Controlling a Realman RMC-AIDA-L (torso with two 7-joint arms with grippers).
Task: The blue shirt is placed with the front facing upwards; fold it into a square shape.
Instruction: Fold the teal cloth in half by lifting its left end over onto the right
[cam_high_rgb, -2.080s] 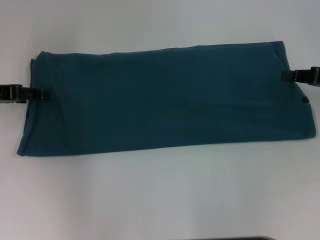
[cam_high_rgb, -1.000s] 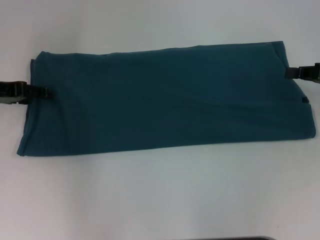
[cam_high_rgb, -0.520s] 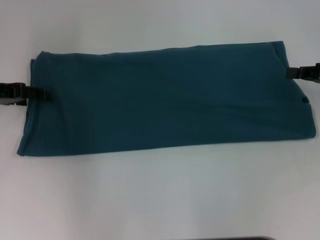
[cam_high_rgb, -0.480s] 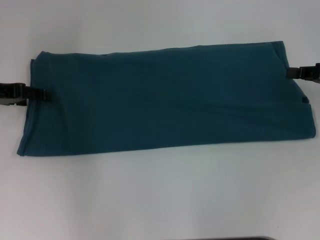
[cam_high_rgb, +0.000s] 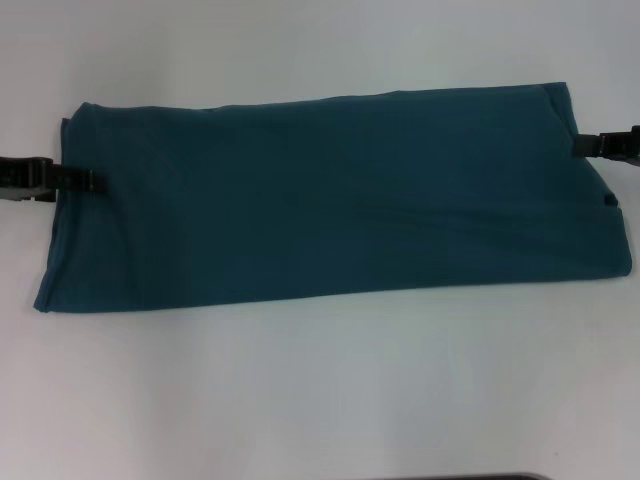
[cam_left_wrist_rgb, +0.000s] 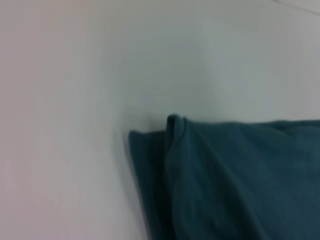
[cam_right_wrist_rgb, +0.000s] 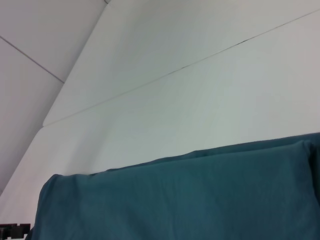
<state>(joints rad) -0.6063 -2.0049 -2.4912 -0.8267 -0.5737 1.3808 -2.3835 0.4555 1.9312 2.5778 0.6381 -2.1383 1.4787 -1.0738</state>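
Blue shirt (cam_high_rgb: 330, 200) lies flat on the white table (cam_high_rgb: 320, 400), folded into a long band with its plain teal side up, running across the head view. At its left short edge the left gripper (cam_high_rgb: 90, 181) sits low, its tip touching the cloth; it does not pinch the fabric, but how far it is open cannot be told. At the right short edge the right gripper (cam_high_rgb: 580, 146) hovers above the hem without gripping it, its opening equally unclear.
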